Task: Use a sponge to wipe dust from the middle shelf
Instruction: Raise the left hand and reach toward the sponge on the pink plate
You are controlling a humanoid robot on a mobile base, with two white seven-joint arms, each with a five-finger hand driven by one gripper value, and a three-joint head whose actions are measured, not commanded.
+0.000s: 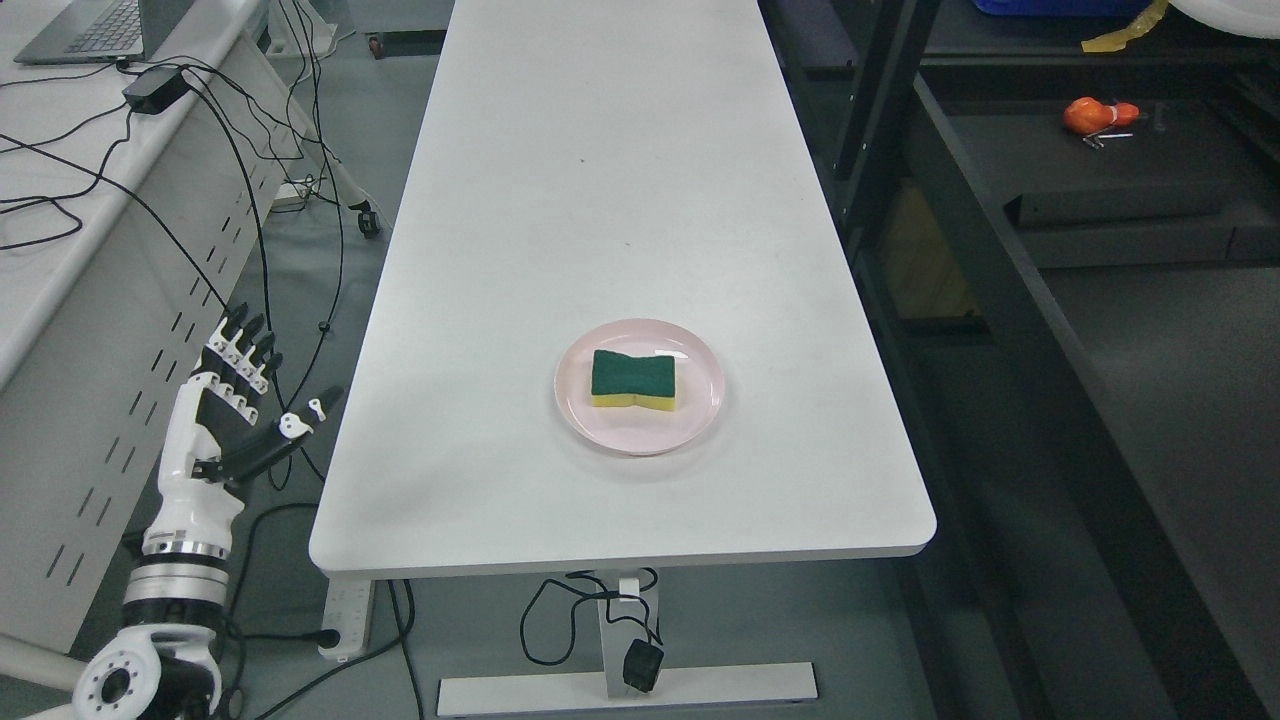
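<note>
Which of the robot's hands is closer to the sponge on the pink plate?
Left. The left hand hangs open beside the table's left edge, well left of the sponge, which lies on the pink plate. The right hand is out of view, so only the left can be placed.

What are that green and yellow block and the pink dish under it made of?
The sponge looks like soft yellow foam topped with a rough, matte dark green scouring layer; its waisted shape is typical of kitchen sponges. The pink plate has a smooth, faintly glossy surface with soft highlights near the rim, so probably plastic or melamine, though glazed ceramic cannot be ruled out.
</note>
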